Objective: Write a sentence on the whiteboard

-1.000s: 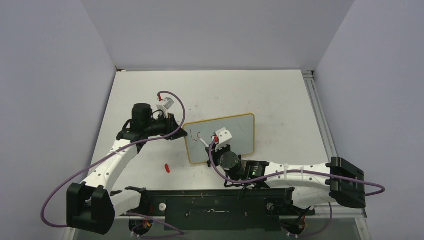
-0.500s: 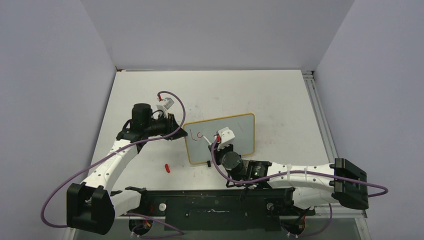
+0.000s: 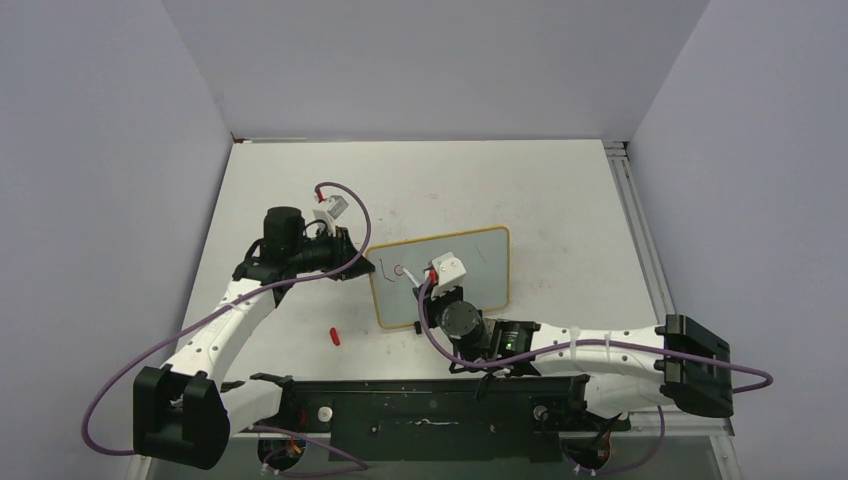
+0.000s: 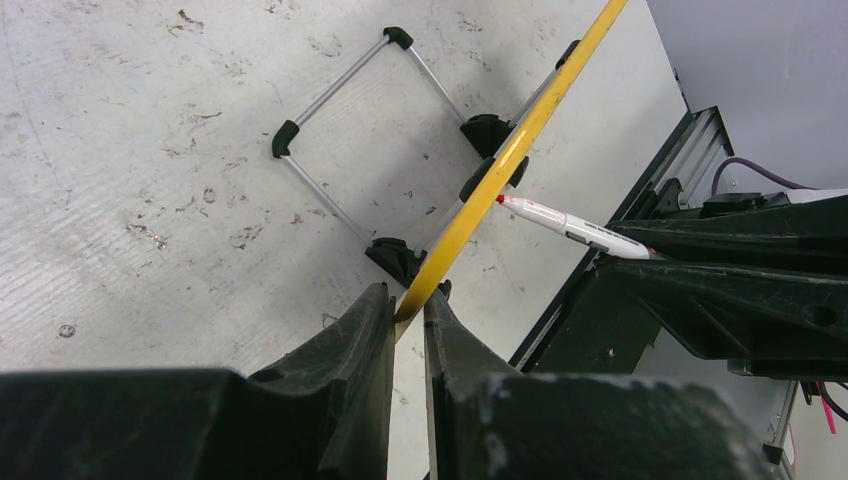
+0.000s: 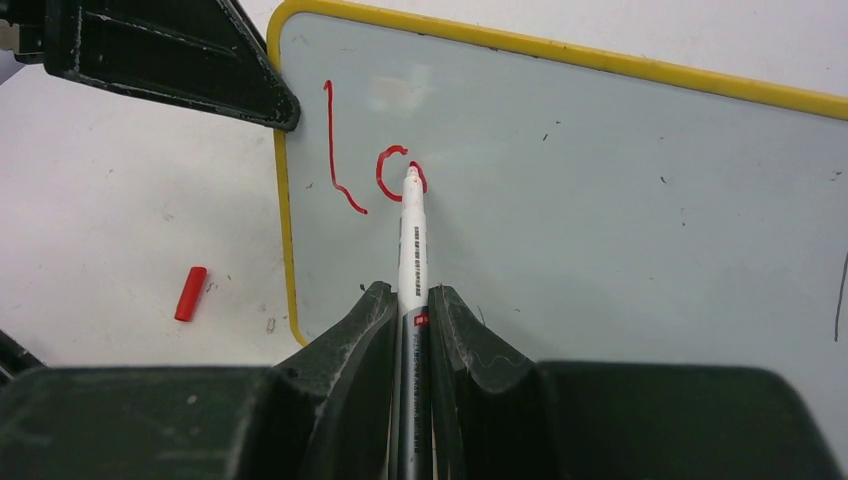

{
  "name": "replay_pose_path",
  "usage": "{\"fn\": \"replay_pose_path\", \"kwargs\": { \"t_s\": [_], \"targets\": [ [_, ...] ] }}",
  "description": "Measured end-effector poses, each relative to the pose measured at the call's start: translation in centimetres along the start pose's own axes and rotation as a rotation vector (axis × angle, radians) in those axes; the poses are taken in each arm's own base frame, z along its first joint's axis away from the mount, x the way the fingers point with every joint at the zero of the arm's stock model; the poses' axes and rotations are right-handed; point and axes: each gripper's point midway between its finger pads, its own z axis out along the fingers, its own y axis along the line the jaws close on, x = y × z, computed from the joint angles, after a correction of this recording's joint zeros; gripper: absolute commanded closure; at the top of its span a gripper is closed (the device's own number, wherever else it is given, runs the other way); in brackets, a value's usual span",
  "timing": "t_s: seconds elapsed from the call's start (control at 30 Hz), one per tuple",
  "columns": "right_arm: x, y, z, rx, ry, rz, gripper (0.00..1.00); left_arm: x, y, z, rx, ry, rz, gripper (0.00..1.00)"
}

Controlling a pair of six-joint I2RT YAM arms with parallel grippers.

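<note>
The whiteboard [image 3: 485, 262] stands propped at mid-table, with a yellow-tan frame. My left gripper [image 3: 360, 268] is shut on its left edge; in the left wrist view the jaws [image 4: 408, 303] pinch the yellow frame [image 4: 512, 148]. My right gripper [image 5: 411, 295] is shut on a white marker [image 5: 412, 240] whose red tip touches the board. It also shows in the top view [image 3: 438, 292]. Of the sentence [image 5: 345, 165] only a red "l" and a nearly closed "o" show, at the board's upper left.
A red marker cap [image 3: 335, 336] lies on the table left of the board's lower corner and shows in the right wrist view [image 5: 190, 293]. The board's wire stand with black feet [image 4: 340, 90] rests behind it. A black rail [image 3: 430, 410] runs along the near edge.
The marker tip has traced round the second letter, which grew from a short stroke into a nearly closed "o". The left gripper has not moved.
</note>
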Motion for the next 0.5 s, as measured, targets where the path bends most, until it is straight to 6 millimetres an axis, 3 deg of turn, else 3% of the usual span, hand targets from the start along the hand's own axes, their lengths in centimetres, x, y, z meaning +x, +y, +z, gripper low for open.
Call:
{"fn": "replay_pose_path", "kwargs": {
  "t_s": [0.5],
  "targets": [
    [-0.56,0.89,0.15,-0.022,-0.015,-0.006,0.95,0.02,0.00,0.00,0.000,0.001,-0.001,0.89]
  ]
}}
